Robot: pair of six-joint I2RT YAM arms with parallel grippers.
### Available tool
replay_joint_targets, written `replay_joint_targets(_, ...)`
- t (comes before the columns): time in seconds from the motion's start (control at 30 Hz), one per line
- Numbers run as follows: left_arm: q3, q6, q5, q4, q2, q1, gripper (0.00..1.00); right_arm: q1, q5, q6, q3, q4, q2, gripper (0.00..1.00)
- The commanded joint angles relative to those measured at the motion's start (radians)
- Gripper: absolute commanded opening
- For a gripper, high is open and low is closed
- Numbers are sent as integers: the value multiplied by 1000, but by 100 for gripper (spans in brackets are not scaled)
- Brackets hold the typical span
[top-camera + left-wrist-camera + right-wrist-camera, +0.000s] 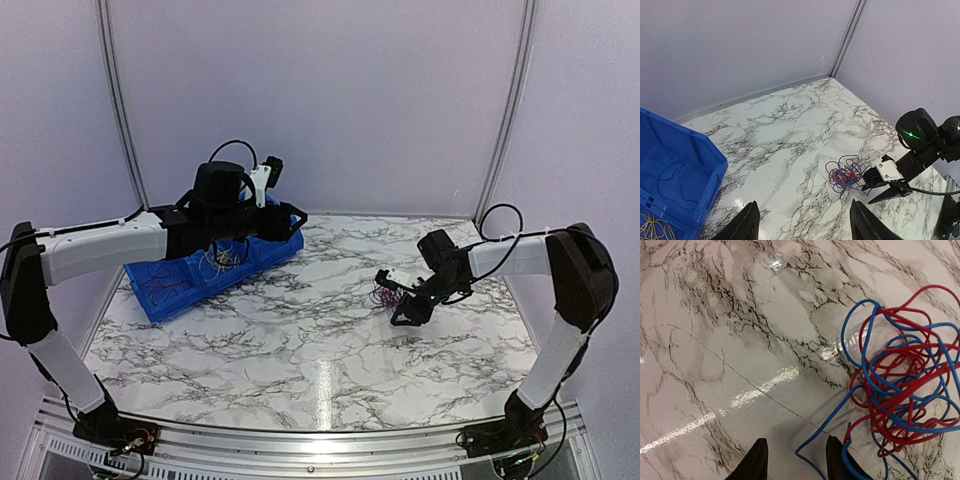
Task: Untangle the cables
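The cables I can see loose are a small tangle of thin red and blue wires [384,296] on the marble table, right of centre. The left wrist view has this tangle [845,173] ahead, and in the right wrist view it [905,390] fills the right side. My right gripper [396,299] stands low at the tangle's right edge. Its jaws [797,456] are open, and one blue loop lies on the table between the tips. My left gripper [805,226] hovers open and empty beside the blue bin, well apart from the tangle.
A blue bin [150,300] stands at the back left, under my left arm. It holds yellow wires [222,260] and red wires [160,287] in separate compartments. Grey walls close the back and both sides of the table.
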Motion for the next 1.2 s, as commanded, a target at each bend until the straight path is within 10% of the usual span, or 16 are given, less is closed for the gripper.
replay_joint_targets(0.0,27,-5,-5,6,14,-3,63,9,58,33,37,17,20,40)
replay_joint_targets(0.3,44,35,-69,-37,31,-28,56,59,27,8,57,-16,5,0)
replay_joint_targets(0.47,36,177,-220,-60,-4,-107,58,116,-120,-45,127,-152,-131,0)
replay_joint_targets(0.73,-332,-26,-123,228,-322,-132,58,143,-237,-81,407,-399,-223,0)
replay_joint_targets(1.17,-660,-86,-249,508,-494,-330,59,165,-421,-94,403,-309,-180,0)
